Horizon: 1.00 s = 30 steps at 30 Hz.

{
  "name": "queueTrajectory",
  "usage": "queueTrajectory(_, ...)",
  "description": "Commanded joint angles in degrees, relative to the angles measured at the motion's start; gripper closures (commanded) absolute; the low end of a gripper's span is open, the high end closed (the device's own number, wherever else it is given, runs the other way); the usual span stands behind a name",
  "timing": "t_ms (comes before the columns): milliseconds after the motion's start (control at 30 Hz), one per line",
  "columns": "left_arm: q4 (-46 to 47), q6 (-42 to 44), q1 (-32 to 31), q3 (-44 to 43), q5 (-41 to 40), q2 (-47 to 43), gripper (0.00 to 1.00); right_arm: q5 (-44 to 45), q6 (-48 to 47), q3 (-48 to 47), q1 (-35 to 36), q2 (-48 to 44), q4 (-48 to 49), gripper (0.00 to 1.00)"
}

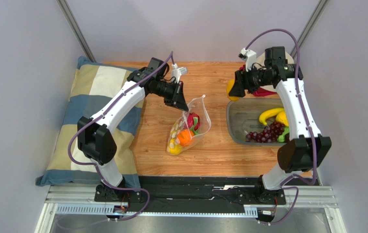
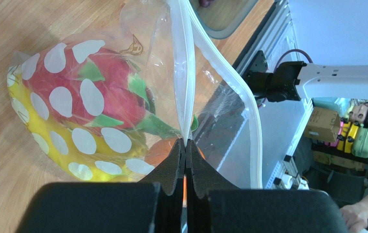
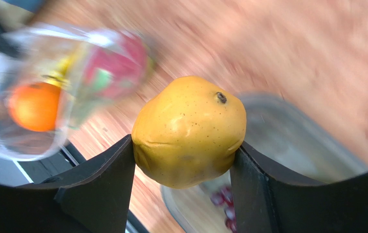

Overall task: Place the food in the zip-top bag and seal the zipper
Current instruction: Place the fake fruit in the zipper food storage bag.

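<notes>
- The left claw (image 2: 185,145) is shut tight, pinching one lip of the zipper (image 2: 183,73) at lower centre of its wrist view; the other lip bows away to the right, so the mouth gapes.
- The right claw (image 3: 183,148) grips a yellow fruit (image 3: 188,128) between its two fingers. In the top view it hangs over the far-left corner of the grey tray (image 1: 242,114), right of centre.
- The zip-top bag (image 1: 191,127) lies mid-frame on the counter (image 1: 210,77), its mouth lifted. A pink dragon fruit (image 2: 118,82), an orange (image 3: 34,106) and something yellow are inside.
- Purple grapes (image 1: 268,132) and bananas (image 1: 270,114) sit in the tray.
- Risks, as I judge them:
  - The fruit is smooth and round, held only at its sides, so it may slip out on the way across.
  - Only one lip is held. The fruit could catch the loose lip and fold the mouth shut, or tug the strip out of the pinch.
  - The soft, loaded bag may sag and roll its contents out.
</notes>
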<state>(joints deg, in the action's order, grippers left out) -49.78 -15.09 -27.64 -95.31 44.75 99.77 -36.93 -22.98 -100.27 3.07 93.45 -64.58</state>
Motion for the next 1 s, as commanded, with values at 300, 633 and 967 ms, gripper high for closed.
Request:
queueTrajectory(300, 1.1, -0.3, 0.7, -2.6, 1.7, 0.8, 1.00, 4.5, 1.2, 5.9, 27.0, -8.4, 9.5, 0.68)
queueTrajectory(633, 1.3, -0.8, 0.7, -2.3, 2.4, 0.6, 1.00, 14.8, 4.3, 4.5, 30.6, -2.7, 13.1, 0.22)
queueTrajectory(967, 1.3, -0.8, 1.0, -2.2, 2.3, 0.4, 1.00, 14.4, 6.5, 1.0, 24.1, -6.8, 10.1, 0.00)
